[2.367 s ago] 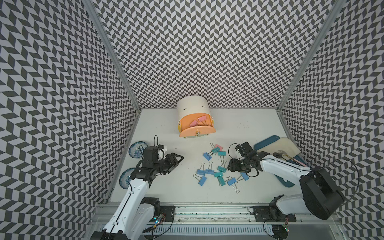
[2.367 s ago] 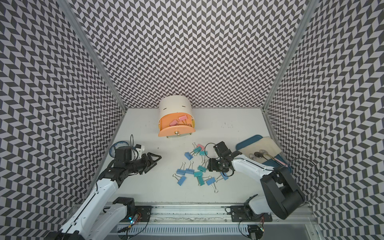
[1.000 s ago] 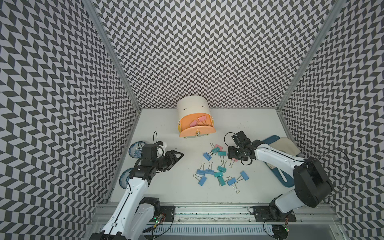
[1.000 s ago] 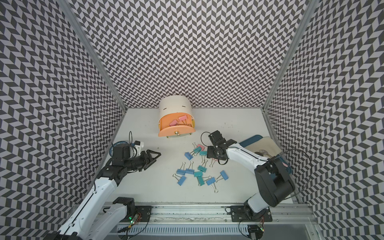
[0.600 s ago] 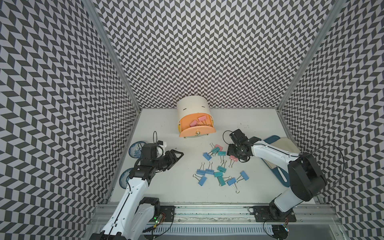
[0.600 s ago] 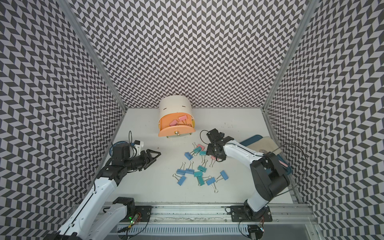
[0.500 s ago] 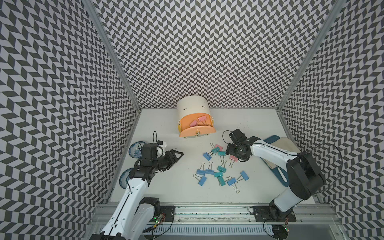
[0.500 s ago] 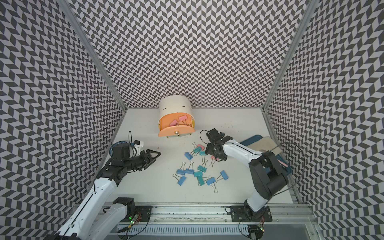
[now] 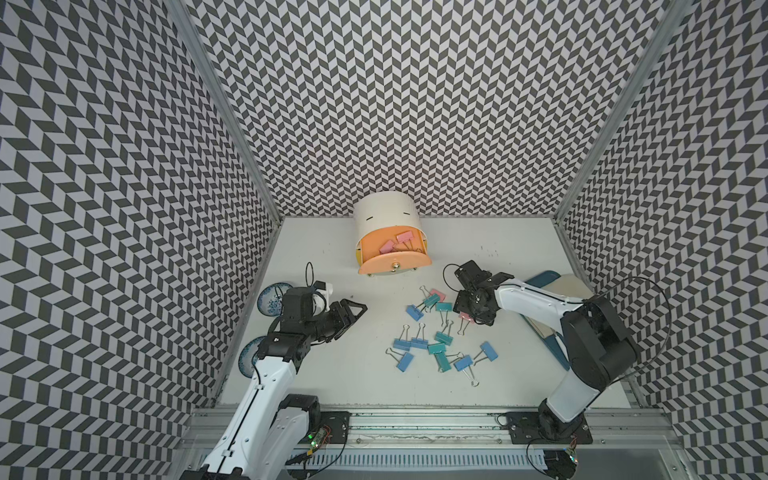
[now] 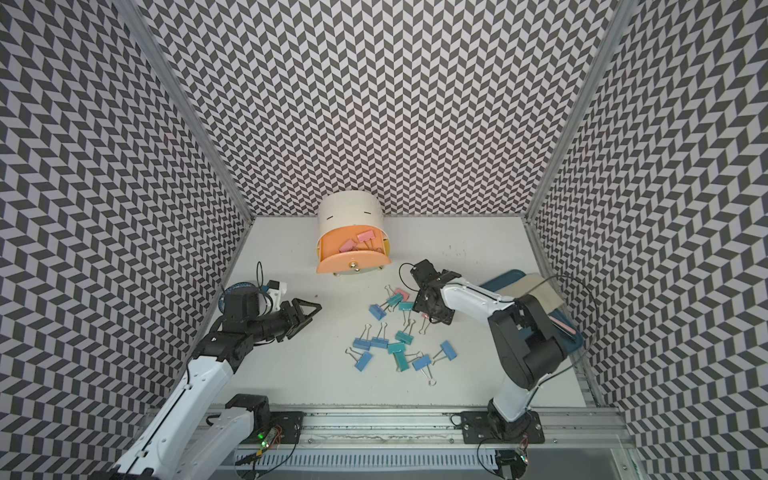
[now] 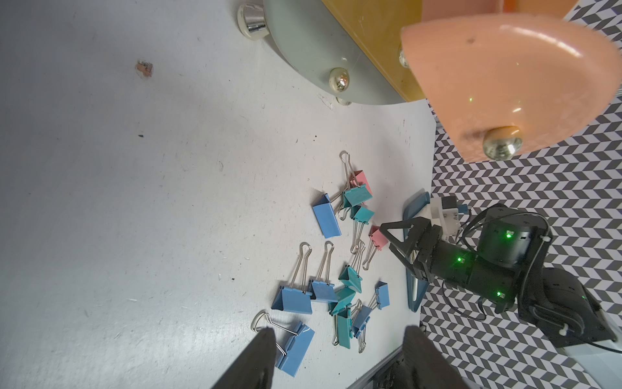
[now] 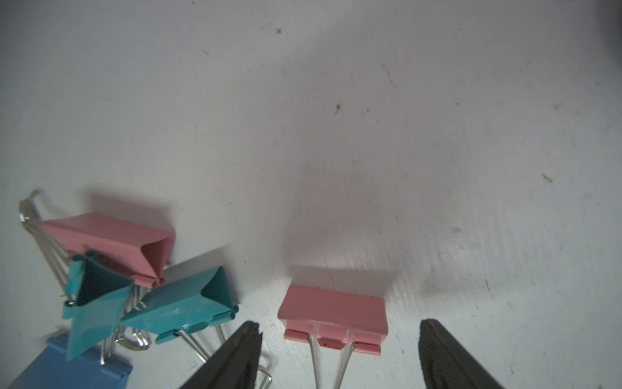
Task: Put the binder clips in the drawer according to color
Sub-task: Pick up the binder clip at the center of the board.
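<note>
Pink binder clip [image 12: 333,311], silver wire handles, lies between the right tool's [image 12: 340,323] spread jaws; left tool [image 11: 336,330] gapes empty

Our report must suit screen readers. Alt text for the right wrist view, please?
A pink clip lies on the white table between the fingers of the open right gripper, not gripped. Beside it cluster another pink clip, two teal clips and a blue clip.

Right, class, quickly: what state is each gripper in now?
Left gripper: open, holding nothing.
Right gripper: open, jaws astride a pink binder clip, not gripping it.
</note>
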Tool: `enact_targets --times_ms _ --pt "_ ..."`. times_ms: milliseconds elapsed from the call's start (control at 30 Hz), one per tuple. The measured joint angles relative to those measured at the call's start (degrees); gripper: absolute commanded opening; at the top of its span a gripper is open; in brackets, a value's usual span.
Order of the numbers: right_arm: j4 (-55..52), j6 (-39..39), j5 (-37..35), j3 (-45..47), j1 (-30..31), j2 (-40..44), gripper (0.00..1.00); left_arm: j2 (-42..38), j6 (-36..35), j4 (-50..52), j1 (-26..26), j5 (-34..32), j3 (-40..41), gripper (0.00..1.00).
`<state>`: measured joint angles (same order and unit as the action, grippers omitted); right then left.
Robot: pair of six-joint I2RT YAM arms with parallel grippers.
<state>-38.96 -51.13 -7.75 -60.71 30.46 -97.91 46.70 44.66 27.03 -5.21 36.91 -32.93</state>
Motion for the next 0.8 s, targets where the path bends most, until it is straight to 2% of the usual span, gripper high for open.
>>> enact_targets --times_ms 500,800 --pt "0.3 -0.6 -0.2 0.0 0.0 -2.0 0.65 -0.3 0.0 0.0 0.0 0.0 0.0 0.64" --pt "0.5 -0.5 -0.2 0.0 0.0 -2.3 0.48 -0.4 0.0 0.0 0.0 0.0 0.0 0.64"
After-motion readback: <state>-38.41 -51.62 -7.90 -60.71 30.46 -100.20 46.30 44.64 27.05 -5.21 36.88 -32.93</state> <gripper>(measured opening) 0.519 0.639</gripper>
